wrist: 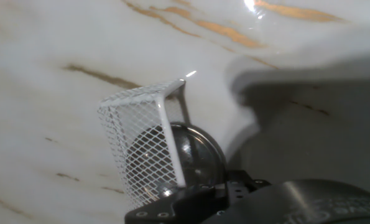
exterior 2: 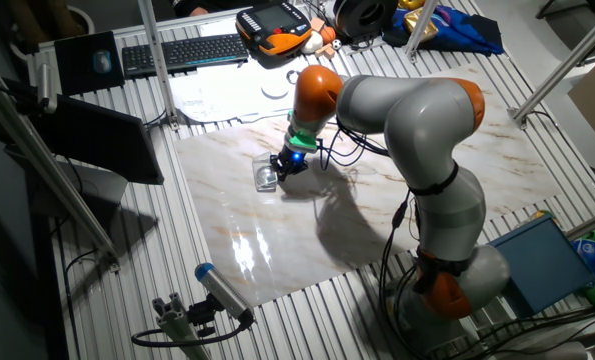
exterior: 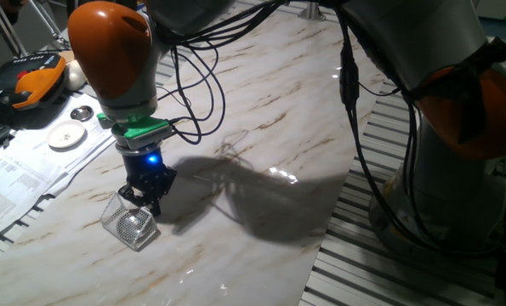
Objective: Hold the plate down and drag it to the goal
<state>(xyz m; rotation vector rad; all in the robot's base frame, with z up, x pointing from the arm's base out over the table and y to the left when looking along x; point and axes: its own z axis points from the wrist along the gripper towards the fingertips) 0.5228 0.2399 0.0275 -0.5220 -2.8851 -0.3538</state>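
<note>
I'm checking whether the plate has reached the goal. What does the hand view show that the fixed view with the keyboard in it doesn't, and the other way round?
Hand view only: a close look at the plate, dark and shiny, partly behind the goal's white mesh wall, at its open side; the fingertips are out of frame.

Keyboard view only: the whole arm, the marble board's edges, the keyboard and pendant behind it. The plate can be made out there too.

Both: the plate and the goal on the marble, directly beside the gripper.

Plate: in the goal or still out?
Partly in. In the hand view the plate sits half behind the goal's white mesh wall, half outside; the gripper hides the rest.
</note>
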